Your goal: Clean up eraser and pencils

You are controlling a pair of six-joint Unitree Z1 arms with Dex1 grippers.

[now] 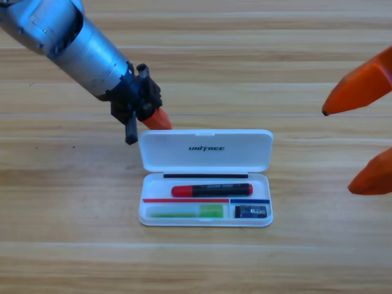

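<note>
The white case (205, 150) marked UNITREE lies open in the middle of the table, lid tilted back. Inside its tray, the red-capped marker with a black barrel (211, 190) lies in the upper slot. The light green pencil (187, 212) rests in the lower left slot. The small dark eraser (251, 212) sits in the lower right compartment. My left gripper (153, 119) hangs just beyond the lid's upper left corner, one orange jaw showing, holding nothing that I can see. My right gripper (346, 150) waits at the right edge, open and empty.
The wooden table (73, 245) surrounds the case on all sides. The grey left arm (67, 37) slants in from the upper left corner.
</note>
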